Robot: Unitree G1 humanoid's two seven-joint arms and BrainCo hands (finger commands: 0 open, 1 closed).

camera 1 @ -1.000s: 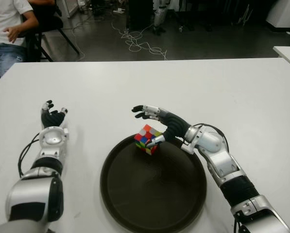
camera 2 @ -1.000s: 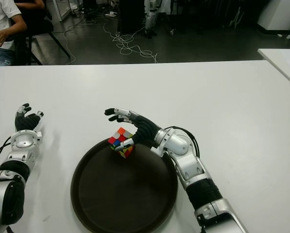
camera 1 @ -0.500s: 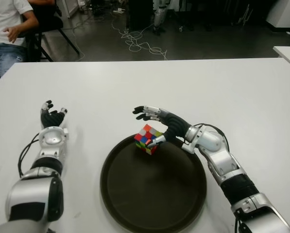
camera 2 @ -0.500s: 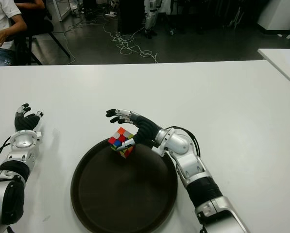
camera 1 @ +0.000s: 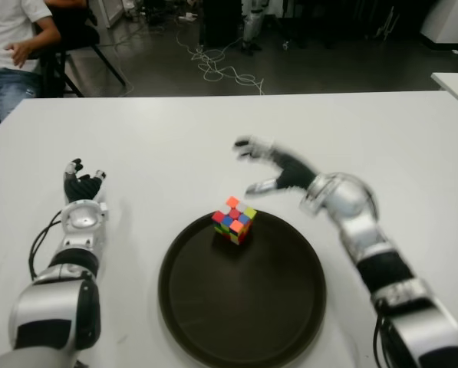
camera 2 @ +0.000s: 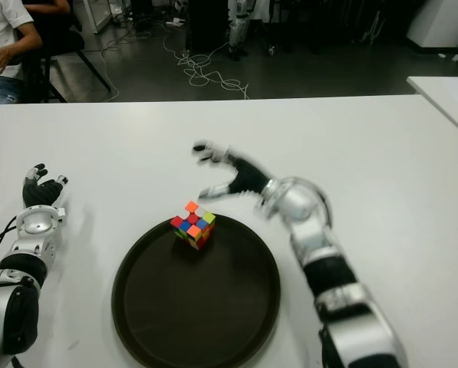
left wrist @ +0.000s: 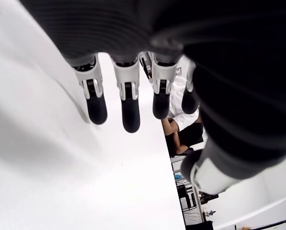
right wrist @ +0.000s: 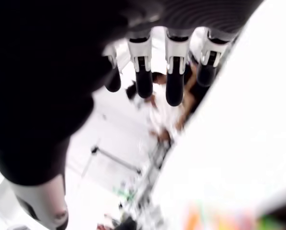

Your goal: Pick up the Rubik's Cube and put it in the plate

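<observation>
Left eye view: Rubik's Cube (camera 1: 233,220) sits at plate (camera 1: 213,322) far rim; right hand (camera 1: 278,170) spread, empty, above surface (camera 1: 175,138). Risk: a returning swipe knocks it off.

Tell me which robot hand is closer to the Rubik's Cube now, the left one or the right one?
The right. The right robot hand hovers open just beyond the Rubik's Cube, which sits at the plate's far edge. The left robot hand is far off to the cube's left.
</observation>
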